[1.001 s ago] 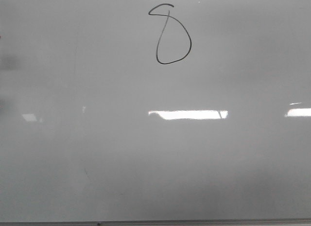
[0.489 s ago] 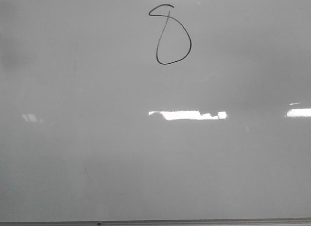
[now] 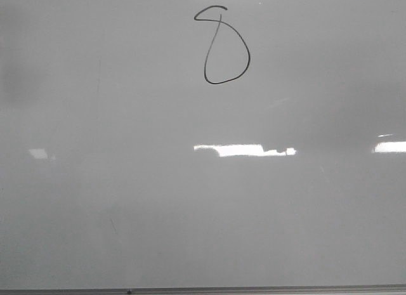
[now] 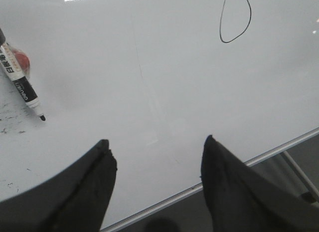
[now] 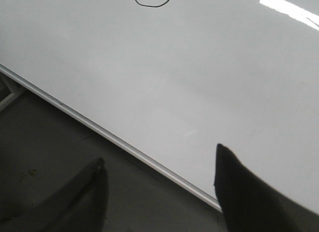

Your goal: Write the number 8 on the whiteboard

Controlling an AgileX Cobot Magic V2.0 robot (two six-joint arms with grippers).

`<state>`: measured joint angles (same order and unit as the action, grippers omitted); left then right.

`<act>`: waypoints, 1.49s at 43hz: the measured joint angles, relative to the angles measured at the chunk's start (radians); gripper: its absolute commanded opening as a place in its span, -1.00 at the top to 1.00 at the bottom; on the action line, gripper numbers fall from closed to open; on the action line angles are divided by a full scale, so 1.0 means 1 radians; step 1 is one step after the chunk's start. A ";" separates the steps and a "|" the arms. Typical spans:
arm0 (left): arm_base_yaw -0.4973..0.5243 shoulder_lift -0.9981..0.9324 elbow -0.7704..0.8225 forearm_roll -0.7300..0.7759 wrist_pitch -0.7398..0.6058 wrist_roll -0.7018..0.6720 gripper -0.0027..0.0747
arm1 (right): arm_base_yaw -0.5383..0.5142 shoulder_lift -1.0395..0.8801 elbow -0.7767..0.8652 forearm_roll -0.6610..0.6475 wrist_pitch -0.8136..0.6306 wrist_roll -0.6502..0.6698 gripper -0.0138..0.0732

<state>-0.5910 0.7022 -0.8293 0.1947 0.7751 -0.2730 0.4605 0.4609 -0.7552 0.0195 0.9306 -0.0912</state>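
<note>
Marker [image 4: 22, 85]: it lies uncapped on the whiteboard [image 3: 127, 200], off to the left, tip resting on the surface. Nudge it and you risk a stray line or a roll toward the frame.
Left gripper [image 4: 157, 157]: fingers spread wide, holding nothing, hanging above the board's near edge with bare board between it and the marker. You have free room there; just keep low sweeps away from the marker.
Number 8 [image 3: 222, 45]: it sits high on the board, near the top centre in the front view, a big closed lower loop with a small hooked curl that does not quite close. I'd judge the ink fresh enough to smear if a finger drags through it.
Near edge [image 5: 109, 137]: the thin grey frame runs under both grippers; a low pass could catch on it.
Right gripper [image 5: 159, 172]: fingers wide apart, empty, straddling that frame, well clear of the figure.
</note>
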 measured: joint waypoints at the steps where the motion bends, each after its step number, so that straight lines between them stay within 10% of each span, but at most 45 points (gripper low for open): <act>1: 0.000 0.000 0.000 0.000 0.000 0.000 0.11 | 0.000 0.000 0.000 0.000 0.000 0.000 -0.17; 17: 0.000 0.000 0.000 0.000 0.000 0.000 0.99 | 0.000 0.000 0.000 -0.002 -0.016 0.000 0.85; 49: 0.006 -0.002 0.000 -0.005 0.000 0.000 0.99 | 0.000 0.000 0.000 -0.002 -0.018 0.002 0.84; 57: 0.203 -0.060 0.018 -0.077 -0.017 0.039 0.98 | 0.000 0.000 0.000 -0.002 -0.019 0.002 0.84; 64: 0.381 -0.200 0.134 -0.291 -0.169 0.358 0.98 | 0.000 0.000 0.000 -0.002 -0.020 0.002 0.84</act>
<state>-0.2102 0.5017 -0.6957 -0.0961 0.6065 0.0850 0.4605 0.4609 -0.7552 0.0178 0.9103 -0.0889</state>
